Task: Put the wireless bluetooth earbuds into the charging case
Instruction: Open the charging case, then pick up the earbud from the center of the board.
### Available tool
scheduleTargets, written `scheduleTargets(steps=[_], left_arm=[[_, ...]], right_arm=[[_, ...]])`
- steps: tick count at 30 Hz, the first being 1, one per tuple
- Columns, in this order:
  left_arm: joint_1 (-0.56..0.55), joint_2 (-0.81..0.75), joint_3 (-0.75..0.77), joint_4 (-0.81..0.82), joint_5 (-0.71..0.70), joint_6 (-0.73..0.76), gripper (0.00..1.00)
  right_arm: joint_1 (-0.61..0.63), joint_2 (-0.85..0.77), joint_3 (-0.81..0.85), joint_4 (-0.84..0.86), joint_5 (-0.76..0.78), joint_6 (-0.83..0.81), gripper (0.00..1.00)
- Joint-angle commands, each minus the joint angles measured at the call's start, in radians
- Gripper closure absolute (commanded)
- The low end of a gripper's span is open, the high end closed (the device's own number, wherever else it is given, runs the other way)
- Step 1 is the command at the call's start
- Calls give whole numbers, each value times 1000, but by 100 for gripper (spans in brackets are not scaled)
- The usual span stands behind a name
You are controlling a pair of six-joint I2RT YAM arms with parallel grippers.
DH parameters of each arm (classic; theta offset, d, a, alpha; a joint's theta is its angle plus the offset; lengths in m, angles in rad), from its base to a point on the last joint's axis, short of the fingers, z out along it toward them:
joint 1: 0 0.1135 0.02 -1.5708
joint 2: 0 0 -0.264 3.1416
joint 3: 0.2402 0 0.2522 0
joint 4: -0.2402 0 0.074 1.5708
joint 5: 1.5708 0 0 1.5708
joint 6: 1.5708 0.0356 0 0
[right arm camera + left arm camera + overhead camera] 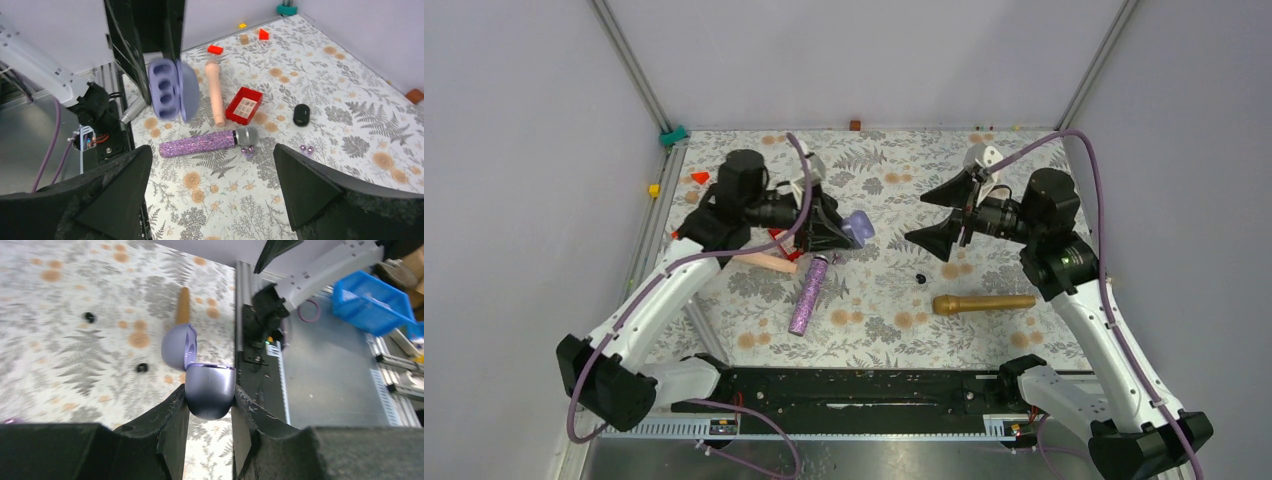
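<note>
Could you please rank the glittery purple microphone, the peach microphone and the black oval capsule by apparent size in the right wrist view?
1. glittery purple microphone, the longest.
2. peach microphone, which looks shorter, though it lies farther from the camera, so that gap is unsure.
3. black oval capsule, clearly the smallest.
</note>
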Motion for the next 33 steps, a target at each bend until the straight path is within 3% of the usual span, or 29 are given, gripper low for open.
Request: scheduleTargets(steps=[1,8,11,15,18,22,33], left_arm=[[154,-102,62,-53,52,81,100],[416,-237,-52,-64,108,120,100],[493,-277,-152,22,156,96,100],[540,-302,-263,103,205,84,100],[602,-301,-254,12,223,168,100],[623,-300,-213,-94,239,243,100],[622,-331,-259,-48,301,221,100]], right_arm=[[-4,62,74,-80,135,-11,1],[62,301,155,-112,388,-15,1],[119,428,213,-139,530,-50,1],[124,626,351,-188,569,16,5],[123,767,449,-249,581,100,11],[123,948,572,-323,594,203,22],[127,1257,804,-412,660,261,41]])
